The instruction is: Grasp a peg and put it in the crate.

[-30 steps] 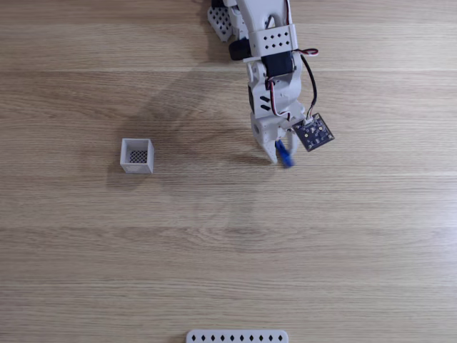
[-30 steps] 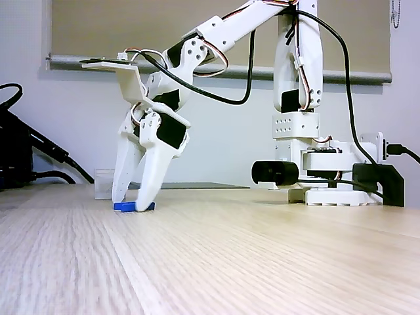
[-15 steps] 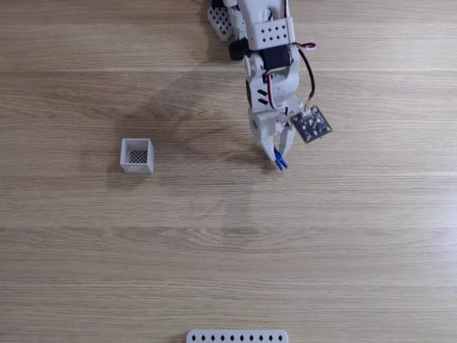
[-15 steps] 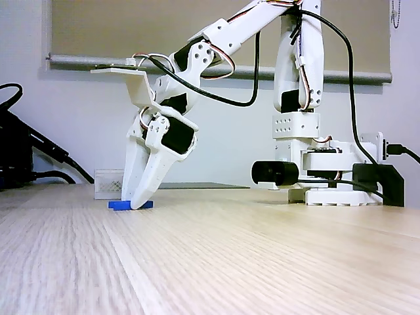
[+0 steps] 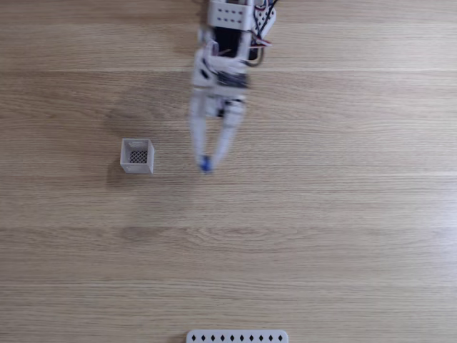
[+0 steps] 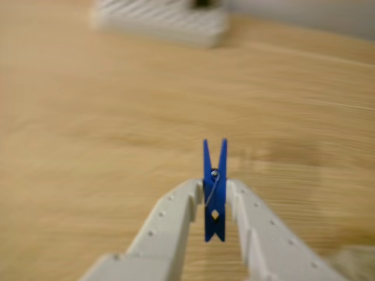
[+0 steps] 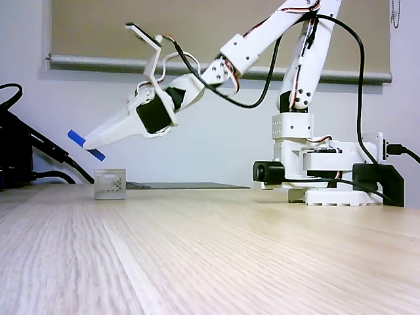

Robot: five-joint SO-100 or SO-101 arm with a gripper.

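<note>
Your gripper (image 6: 214, 202) is clamped on the blue clothes peg (image 6: 214, 190): in the wrist view the two white fingers (image 6: 176, 213) press its sides from 9 and 3 o'clock, and the peg stands upright between them with its forked end pointing to 12 o'clock and its wire spring visible at mid-length. In the side-on fixed view you can see the peg (image 7: 86, 145) held clear of the wooden table (image 7: 210, 256), tilted down toward 4 o'clock, with the gripper (image 7: 92, 143) reaching out at about 8 o'clock from the arm's elbow. The white crate (image 7: 110, 184) sits on the table just below the peg in that view, with a gap of air between them; you cannot tell from there how far apart they are in depth. The top-down fixed view settles it: the peg (image 5: 206, 164) is at the gripper tips (image 5: 207, 163), and the crate (image 5: 137, 156), its dark grid bottom showing, lies at 9 o'clock from the peg, near but apart, with bare table (image 5: 321, 214) between. At 6 o'clock in that view, a white strip with diamond holes (image 5: 237, 336) lies at the frame edge, well apart from both.
</note>
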